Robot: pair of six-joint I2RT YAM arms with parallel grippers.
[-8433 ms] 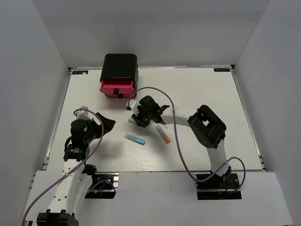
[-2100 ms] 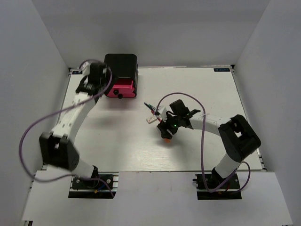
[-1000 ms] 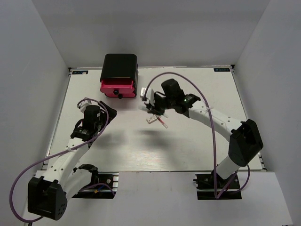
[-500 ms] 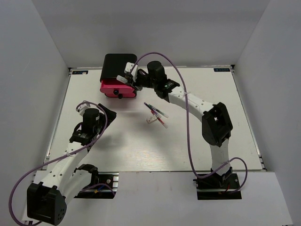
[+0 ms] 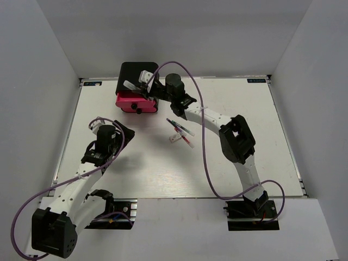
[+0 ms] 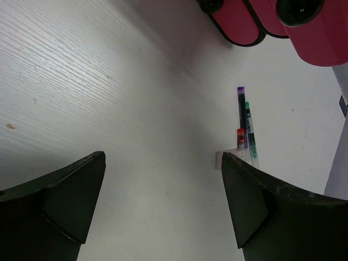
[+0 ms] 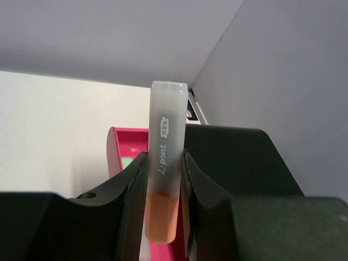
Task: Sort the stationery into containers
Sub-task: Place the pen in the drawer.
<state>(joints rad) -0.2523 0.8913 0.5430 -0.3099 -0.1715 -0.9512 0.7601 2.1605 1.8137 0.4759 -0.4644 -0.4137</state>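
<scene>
The step in hand looks like stowing the marker (image 7: 165, 147): the right end effector (image 7: 163, 166) grips it around its middle, orange end down and clear cap up, over the pulled-out top drawer (image 5: 130, 101) of the black cabinet (image 5: 130, 70) at the far left of the worktop (image 5: 228, 157). Something green already lies in that drawer. Next, the marker probably needs to come down inside the drawer's walls before the jaws part, so that it drops in and does not catch on the rim. The left end effector (image 6: 163, 201) hangs wide open and empty over the near left. The pens (image 5: 180, 129) and white block (image 5: 174, 138) wait mid-worktop, touching. The marker's cap reads roughly "L-pont"; the small label above it is too fine to read.
</scene>
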